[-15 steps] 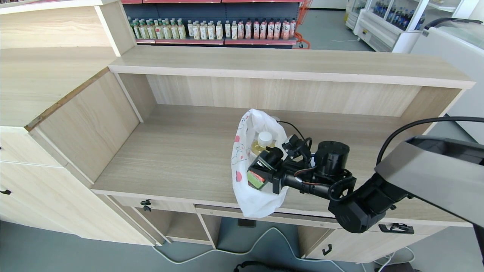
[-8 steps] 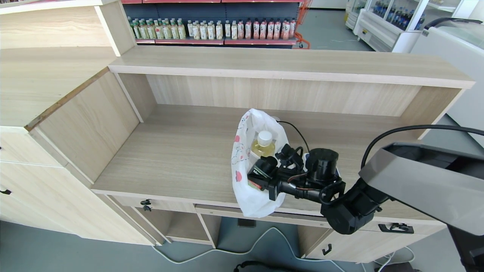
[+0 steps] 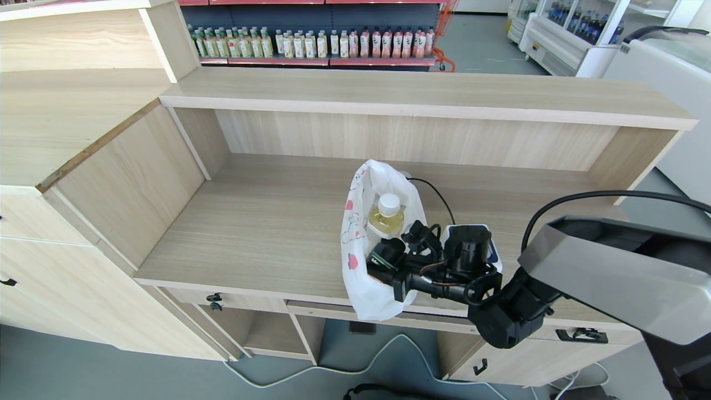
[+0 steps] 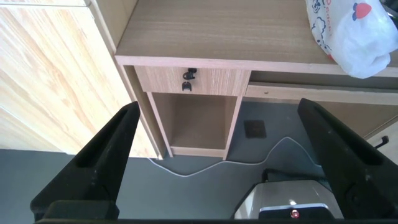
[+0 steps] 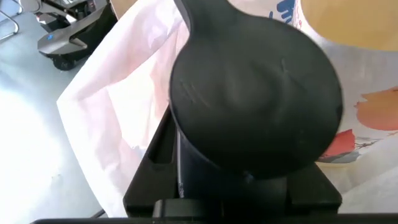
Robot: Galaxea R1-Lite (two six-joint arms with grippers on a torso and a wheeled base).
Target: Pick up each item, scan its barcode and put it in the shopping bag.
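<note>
The white shopping bag (image 3: 361, 233) with red prints stands open near the counter's front edge. Upright inside it is a bottle (image 3: 387, 214) of yellow drink with a white cap. My right gripper (image 3: 379, 265) reaches into the bag's mouth from the right, just in front of the bottle. It is shut on an item with a round black lid (image 5: 255, 93), with white bag plastic (image 5: 118, 106) around it. My left gripper (image 4: 217, 168) is open, hanging above counter height over the floor to the left of the bag (image 4: 354, 31).
A white and blue device (image 3: 496, 253) with a black cable (image 3: 439, 194) lies on the wooden counter (image 3: 261, 222) right of the bag, under my right wrist. A raised ledge runs along the counter's back. Drawers and an open cubby (image 4: 196, 118) sit below the front edge.
My right gripper has sunk lower into the bag with the item. The item's red and green label, visible a second ago, is now hidden by the bag.
</note>
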